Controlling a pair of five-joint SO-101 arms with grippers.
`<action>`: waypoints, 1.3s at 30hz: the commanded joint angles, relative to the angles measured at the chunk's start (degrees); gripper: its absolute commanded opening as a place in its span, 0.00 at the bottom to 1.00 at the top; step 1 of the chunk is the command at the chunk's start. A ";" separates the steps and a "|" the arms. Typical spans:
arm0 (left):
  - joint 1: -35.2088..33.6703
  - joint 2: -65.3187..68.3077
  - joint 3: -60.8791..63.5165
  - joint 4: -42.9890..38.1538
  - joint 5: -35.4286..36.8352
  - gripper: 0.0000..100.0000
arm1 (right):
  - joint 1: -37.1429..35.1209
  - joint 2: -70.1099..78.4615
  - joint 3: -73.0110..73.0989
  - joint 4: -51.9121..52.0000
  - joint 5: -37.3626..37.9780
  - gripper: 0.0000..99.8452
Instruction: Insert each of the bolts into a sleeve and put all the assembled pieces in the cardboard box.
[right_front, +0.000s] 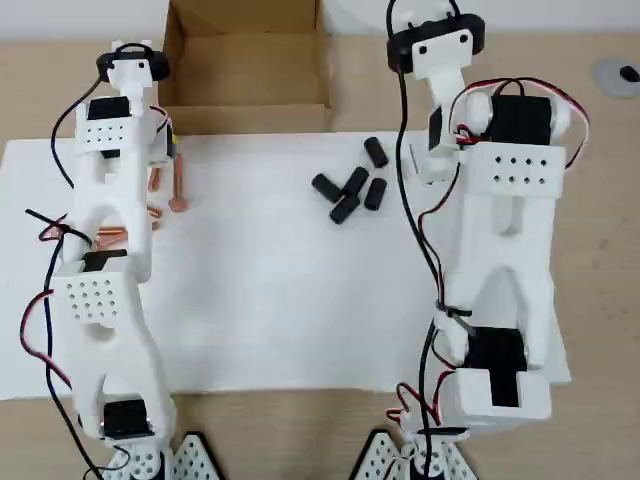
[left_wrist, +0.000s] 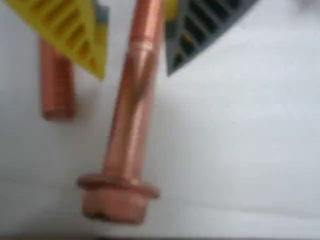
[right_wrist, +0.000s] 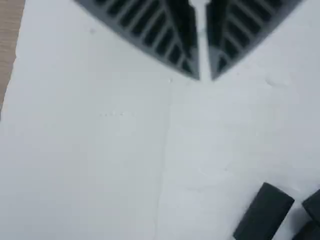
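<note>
Flat on the white paper sheet (right_front: 260, 290): a copper-coloured metal bolt (left_wrist: 131, 125) with a smooth round shank, a wide flange and a hexagonal head, head pointing away from the left gripper (left_wrist: 134, 72). Straddled along the shank by that gripper's ribbed yellow finger (left_wrist: 70, 30) and ribbed dark grey finger (left_wrist: 205, 25), partly open, with a clear gap on the yellow side and the grey tip just beside the metal; no firm hold to be seen. Just beside it, partly under the yellow finger, a second copper bolt (left_wrist: 56, 85) with its blunt end showing.

From above, further loose copper bolts (right_front: 112, 236) on the sheet's left side, close under the left arm. Well apart, toward the sheet's far right part, five short black cylindrical sleeves (right_front: 352, 185) in a loose cluster, several touching. Right at the sheet's far edge, between the two arm tips, an open brown cardboard box (right_front: 245, 118).

Over bare sheet near the sleeves, the right gripper (right_wrist: 204, 77): two ribbed dark grey fingers pressed almost together, only a thin slit between, holding nothing.

Around all this: a pale wooden table (right_front: 600, 220), white arm bodies with red and black cables (right_front: 45, 330), and a grey round disc (right_front: 612, 76) at the table's far right corner.
</note>
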 joint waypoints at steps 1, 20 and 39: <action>-0.53 -0.92 -2.55 -2.73 0.09 0.10 | -0.57 -0.13 -0.75 -1.93 0.88 0.01; -0.26 6.55 -2.90 -10.20 -4.04 0.09 | -0.48 -0.22 2.86 -4.75 0.88 0.01; -1.41 1.01 -28.66 17.49 3.87 0.01 | -0.66 -0.75 2.42 -4.22 0.88 0.01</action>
